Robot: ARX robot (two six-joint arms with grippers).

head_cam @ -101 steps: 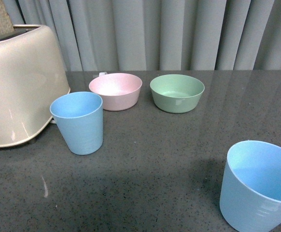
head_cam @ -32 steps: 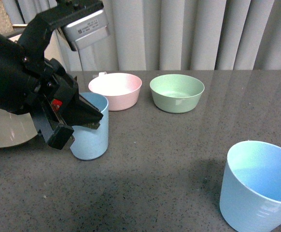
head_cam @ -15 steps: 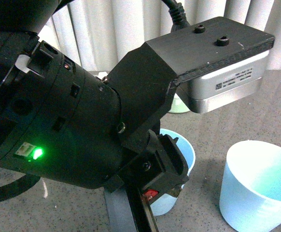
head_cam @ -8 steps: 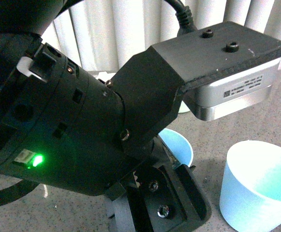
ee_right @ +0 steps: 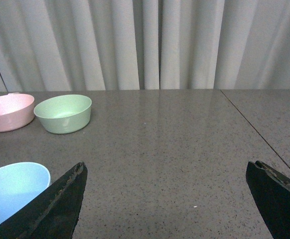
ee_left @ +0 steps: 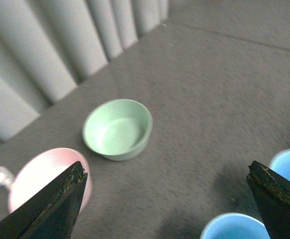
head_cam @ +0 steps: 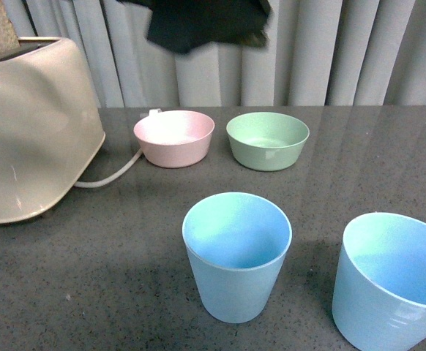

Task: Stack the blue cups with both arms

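Note:
Two light-blue cups stand upright on the dark table, apart from each other: one at front centre (head_cam: 236,252), one at the front right (head_cam: 392,281). Both are empty. A black part of the left arm (head_cam: 202,22) hangs at the top edge of the front view. My left gripper (ee_left: 166,169) is open and empty, high above the table, with both cups' rims (ee_left: 234,226) (ee_left: 287,162) below it. My right gripper (ee_right: 166,169) is open and empty, low over the table, with one blue cup (ee_right: 13,191) off to one side.
A pink bowl (head_cam: 174,137) and a green bowl (head_cam: 267,139) stand side by side at the back, before a grey curtain. A cream toaster (head_cam: 30,124) fills the left side, its cable (head_cam: 114,172) running toward the pink bowl.
The left arm carried the cup from beside the toaster to the front centre, let go of it and rose to the top edge of the front view. The right cup has not moved.

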